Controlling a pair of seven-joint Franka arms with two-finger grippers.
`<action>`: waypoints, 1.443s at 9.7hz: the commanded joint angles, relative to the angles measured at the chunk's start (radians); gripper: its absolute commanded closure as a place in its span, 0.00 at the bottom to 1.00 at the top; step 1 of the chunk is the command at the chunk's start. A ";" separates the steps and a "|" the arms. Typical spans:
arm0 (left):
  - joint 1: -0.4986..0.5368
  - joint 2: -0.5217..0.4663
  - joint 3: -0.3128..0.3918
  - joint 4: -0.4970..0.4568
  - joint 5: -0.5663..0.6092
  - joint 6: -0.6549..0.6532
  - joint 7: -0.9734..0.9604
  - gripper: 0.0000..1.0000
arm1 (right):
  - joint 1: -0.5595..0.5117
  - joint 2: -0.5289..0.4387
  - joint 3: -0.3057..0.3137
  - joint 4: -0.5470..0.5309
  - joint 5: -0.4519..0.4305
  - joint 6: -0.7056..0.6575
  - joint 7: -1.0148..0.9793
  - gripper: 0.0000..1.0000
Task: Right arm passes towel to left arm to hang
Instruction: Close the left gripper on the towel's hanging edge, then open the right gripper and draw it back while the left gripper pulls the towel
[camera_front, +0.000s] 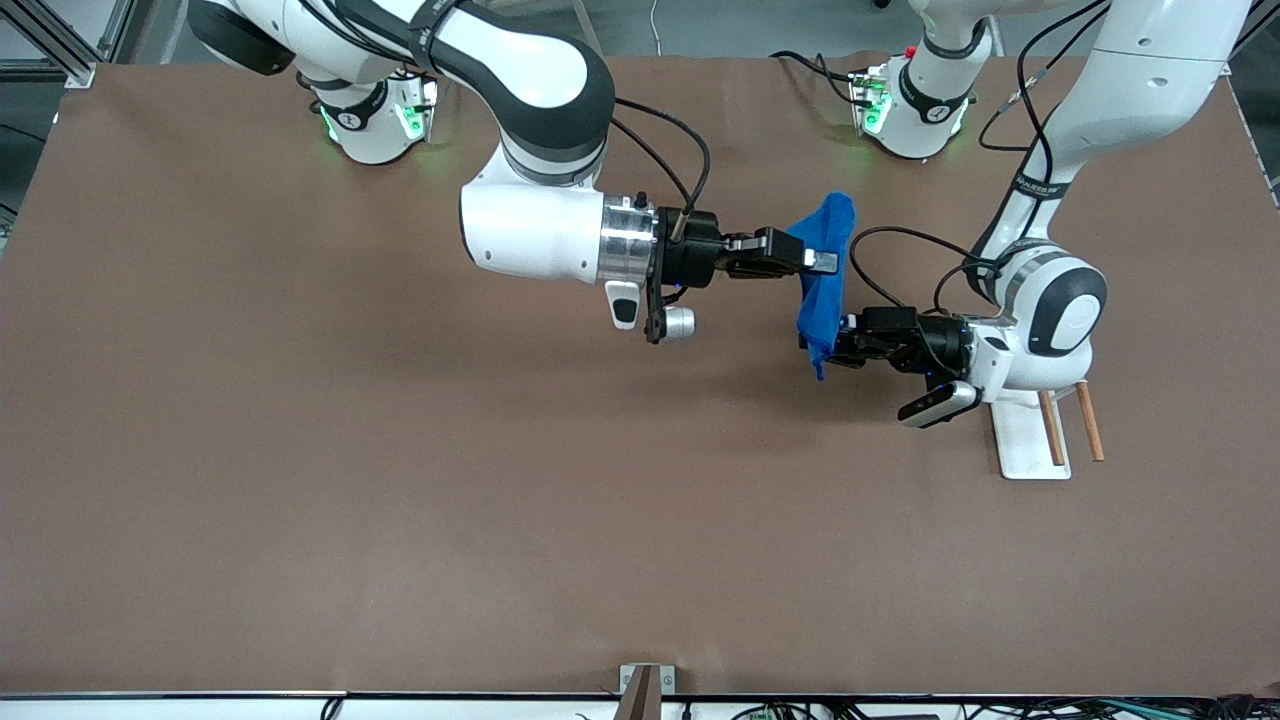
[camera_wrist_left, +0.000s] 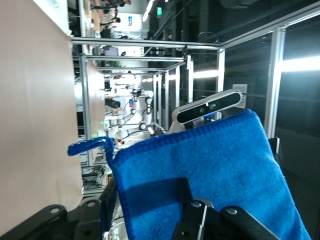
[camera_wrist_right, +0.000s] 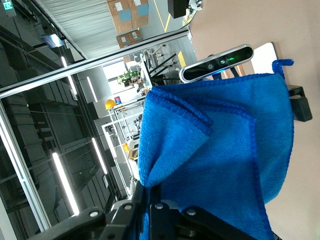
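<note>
The blue towel (camera_front: 825, 270) hangs in the air over the middle of the table, between the two grippers. My right gripper (camera_front: 822, 262) is shut on the towel's upper part; in the right wrist view the cloth (camera_wrist_right: 225, 140) is pinched between its closed fingers (camera_wrist_right: 157, 205). My left gripper (camera_front: 812, 345) is at the towel's lower end, open, with the hemmed edge between its spread fingers. In the left wrist view the towel (camera_wrist_left: 215, 165) fills the space ahead of that gripper (camera_wrist_left: 150, 200), and its corner loop (camera_wrist_left: 87, 146) sticks out.
A white base plate (camera_front: 1030, 440) with two upright wooden rods (camera_front: 1090, 420) stands under the left arm's wrist, toward the left arm's end of the brown table (camera_front: 300, 450). A small bracket (camera_front: 645, 685) sits at the table's edge nearest the front camera.
</note>
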 joint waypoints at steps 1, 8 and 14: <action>0.004 -0.006 -0.005 -0.041 -0.054 0.006 0.047 0.47 | 0.008 0.007 0.011 0.017 0.021 0.030 0.007 0.99; 0.045 -0.037 -0.002 -0.053 -0.033 -0.014 0.043 1.00 | 0.019 0.007 0.010 0.017 0.021 0.055 0.035 0.97; 0.086 -0.026 0.007 0.031 0.211 -0.012 -0.019 1.00 | -0.178 -0.055 -0.021 -0.124 -0.207 -0.173 0.168 0.00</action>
